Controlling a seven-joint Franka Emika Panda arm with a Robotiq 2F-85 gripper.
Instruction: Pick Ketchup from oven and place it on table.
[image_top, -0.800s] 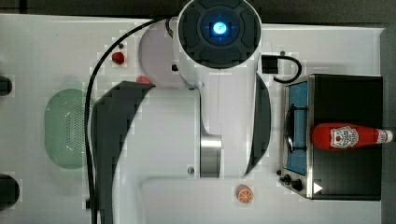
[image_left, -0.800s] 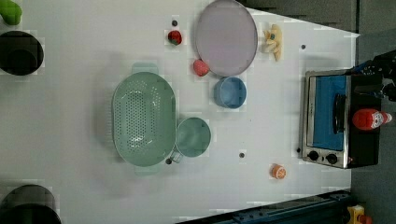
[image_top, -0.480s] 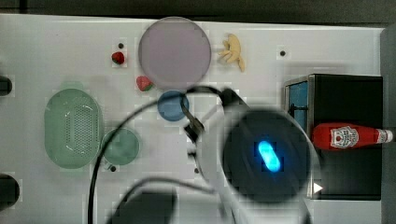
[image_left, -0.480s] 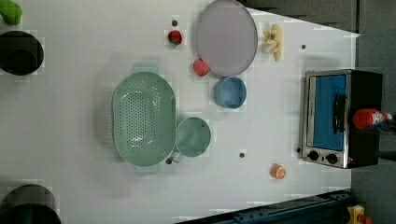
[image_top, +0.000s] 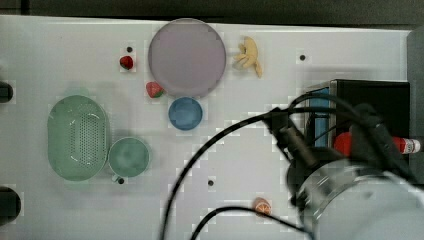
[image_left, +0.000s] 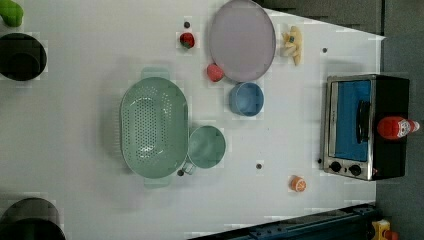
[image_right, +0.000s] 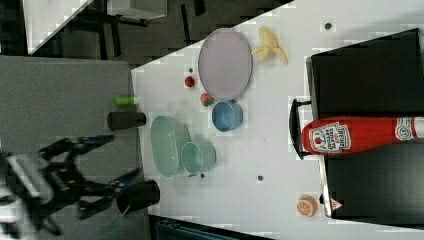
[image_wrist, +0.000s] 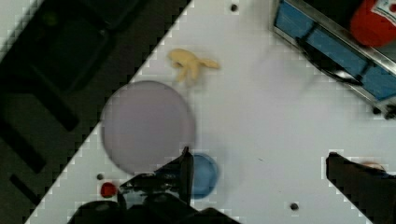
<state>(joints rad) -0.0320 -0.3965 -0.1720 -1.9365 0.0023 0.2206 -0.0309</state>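
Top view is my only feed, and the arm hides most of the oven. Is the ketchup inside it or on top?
Observer: On top. The right view shows the Ketchup resting on the black roof of the oven, with its label in plain sight.
Operator: Is the door open?
Observer: No. In the left view the blue glass door is shut, with the handle across it.
Operator: Is the end effector holding anything?
Observer: Nothing. In the wrist view the end effector is open and empty, with the white table showing between its fingers.
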